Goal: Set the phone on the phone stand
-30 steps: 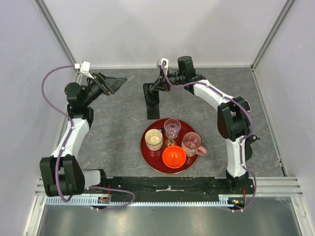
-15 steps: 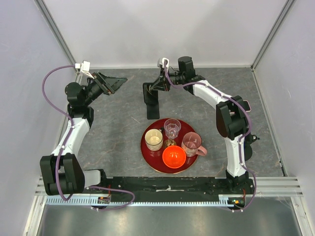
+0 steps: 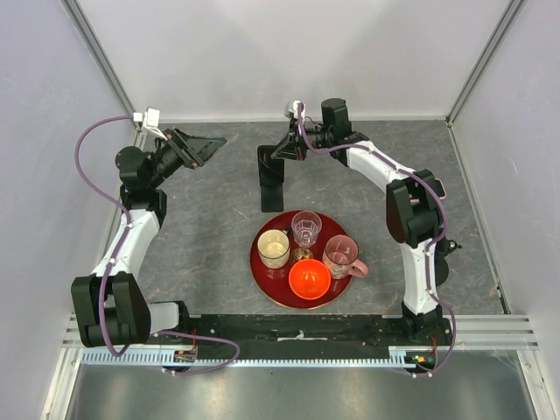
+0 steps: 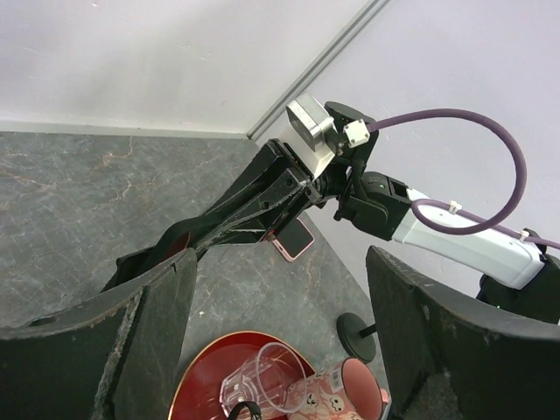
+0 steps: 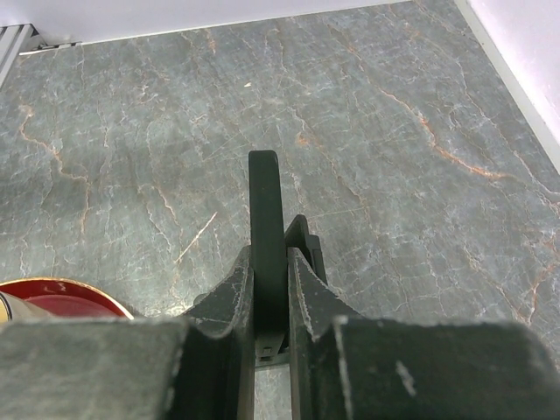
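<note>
R gripper (image 5: pixel 269 254) shifted slightly right, clamped on black slab (image 5: pixel 265 188) (L gripper (image 4: pixel 282 262) spread wide), phone (image 4: pixel 295 238) well apart from both.

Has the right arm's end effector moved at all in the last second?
Yes, slightly. The right end effector, shut on the black slab, has shifted right and toward the back wall, away from the red tray.

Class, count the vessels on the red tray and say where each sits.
4 on the red tray: cream cup at left, clear glass at the far side, pink mug at right, orange bowl at the near side. None seems hidden.
</note>
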Motion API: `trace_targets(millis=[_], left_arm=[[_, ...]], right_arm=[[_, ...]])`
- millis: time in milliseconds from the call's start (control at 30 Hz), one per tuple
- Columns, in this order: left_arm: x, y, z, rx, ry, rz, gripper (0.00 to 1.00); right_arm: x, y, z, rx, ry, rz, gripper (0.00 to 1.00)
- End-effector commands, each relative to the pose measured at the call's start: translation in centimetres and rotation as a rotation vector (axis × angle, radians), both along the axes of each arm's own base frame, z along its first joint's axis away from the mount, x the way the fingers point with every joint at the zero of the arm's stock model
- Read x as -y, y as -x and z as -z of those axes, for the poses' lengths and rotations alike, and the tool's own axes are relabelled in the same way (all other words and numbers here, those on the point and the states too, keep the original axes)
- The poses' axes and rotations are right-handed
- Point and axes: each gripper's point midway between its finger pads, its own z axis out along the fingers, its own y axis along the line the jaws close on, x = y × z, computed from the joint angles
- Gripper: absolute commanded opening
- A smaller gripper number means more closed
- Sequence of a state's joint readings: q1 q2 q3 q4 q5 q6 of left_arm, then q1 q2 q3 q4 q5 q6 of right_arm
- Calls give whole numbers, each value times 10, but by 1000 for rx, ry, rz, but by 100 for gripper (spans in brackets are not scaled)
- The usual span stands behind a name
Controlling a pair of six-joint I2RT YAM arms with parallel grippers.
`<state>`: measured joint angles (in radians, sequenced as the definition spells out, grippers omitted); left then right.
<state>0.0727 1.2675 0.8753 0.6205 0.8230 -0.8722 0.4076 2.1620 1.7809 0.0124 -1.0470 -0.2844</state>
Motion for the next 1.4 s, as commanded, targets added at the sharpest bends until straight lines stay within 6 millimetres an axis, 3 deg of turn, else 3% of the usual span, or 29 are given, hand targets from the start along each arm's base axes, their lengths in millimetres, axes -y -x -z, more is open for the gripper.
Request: trace_targets(millis=[0,333,600,1000,1167,1233,1267,1300,1367], left_arm=[[3,4,-5,22,10,31,84],[4,6,-7,29,13,40,84],[5,7,-9,31,19,47,84],[5,6,-7,23,23,49,84],[5,6,-7,23,31,56,84],[5,5,-6,19,33,57,84],[5,6,-6,19,33,57,84],[5,6,-6,18,33,58,84],[6,5,-5,16,34,58,84]], right_arm=[[-3,-7,-31,123,-53,-65,0],[-6,-12,-7,61,-35,-91,0],[-6,-16,-6,78,-4,-43,1],[-7,-33,-1,107,67,89,56],[-5,-37,2,107,72,112,66],[-5,-38,1,104,73,125,74],[-4,-38,0,105,74,130,81],[-4,-39,-2,115,69,139,98],[-2,-39,-3,106,66,158,98]])
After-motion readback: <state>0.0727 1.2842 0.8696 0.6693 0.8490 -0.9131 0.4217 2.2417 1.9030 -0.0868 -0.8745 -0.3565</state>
